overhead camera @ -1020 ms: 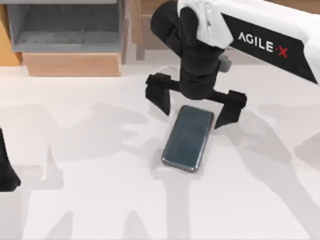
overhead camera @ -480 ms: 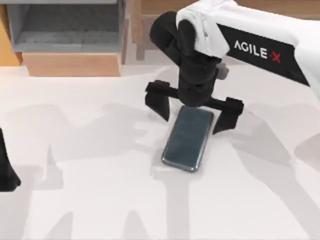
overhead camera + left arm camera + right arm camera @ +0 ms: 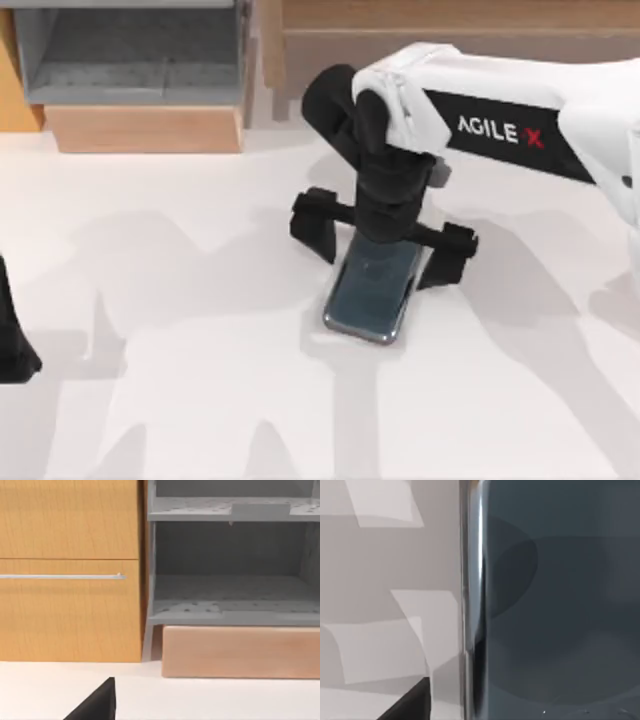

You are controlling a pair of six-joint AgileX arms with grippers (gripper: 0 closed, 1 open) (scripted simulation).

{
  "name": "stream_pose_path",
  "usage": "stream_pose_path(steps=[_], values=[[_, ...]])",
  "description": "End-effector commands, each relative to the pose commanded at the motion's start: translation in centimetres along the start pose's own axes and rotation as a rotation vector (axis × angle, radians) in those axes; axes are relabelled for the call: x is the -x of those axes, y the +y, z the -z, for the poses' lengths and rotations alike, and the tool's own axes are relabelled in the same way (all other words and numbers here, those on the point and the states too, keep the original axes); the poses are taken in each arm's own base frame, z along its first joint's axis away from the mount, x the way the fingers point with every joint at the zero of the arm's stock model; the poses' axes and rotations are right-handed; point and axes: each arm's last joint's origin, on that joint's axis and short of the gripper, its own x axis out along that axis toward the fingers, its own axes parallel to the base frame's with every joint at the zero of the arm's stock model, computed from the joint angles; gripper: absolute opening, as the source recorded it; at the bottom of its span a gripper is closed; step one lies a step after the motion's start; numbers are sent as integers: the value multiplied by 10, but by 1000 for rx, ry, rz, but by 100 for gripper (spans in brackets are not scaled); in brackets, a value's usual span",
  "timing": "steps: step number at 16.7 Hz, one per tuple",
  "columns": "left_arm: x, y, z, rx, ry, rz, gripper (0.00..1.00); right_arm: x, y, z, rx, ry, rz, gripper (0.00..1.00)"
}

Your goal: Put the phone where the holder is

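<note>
Nearest the lower edge of the top view was bare white table (image 3: 200, 420), w/ the parked left gripper (image 3: 12, 345) at the lower left edge; couldn't tell its finger state.

Just below frame centre the phone (image 3: 372, 295) lay flat on the table, long axis running from lower left to upper right, its upper end hidden under the right gripper (image 3: 384, 250). That claw stood w/ jaws wide apart, one finger on each side of the phone's upper end, not touching it as far as could be seen. In the right wrist view the phone (image 3: 555, 610) sat close up, glossy face and bright thin rim against the table (image 3: 385, 580).

Handling, as a judgement: stiff, thin, light, prob. slippery on the glass face and rounded rim. Lying flat it gave little height to bite, so the hold should be across the narrow width, pads on the two long edges, low near the table, squeeze gentle.

Further back, upper left of the top view, stood a grey shelf unit (image 3: 130, 60) over a pale wooden block (image 3: 140, 128).
</note>
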Motion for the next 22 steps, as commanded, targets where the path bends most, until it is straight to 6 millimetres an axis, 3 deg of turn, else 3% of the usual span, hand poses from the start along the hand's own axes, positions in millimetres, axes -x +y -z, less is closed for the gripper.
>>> stream_pose_path(steps=[1, 14, 22], values=[[0, 0, 0, 0, 0, 0, 100, 0, 0, 0, 0, 0, 0, 100], [0, 0, 0, 0, 0, 0, 100, 0, 0, 0, 0, 0, 0, 2], [0, 0, 0, 0, 0, 0, 100, 0, 0, 0, 0, 0, 0, 0]])
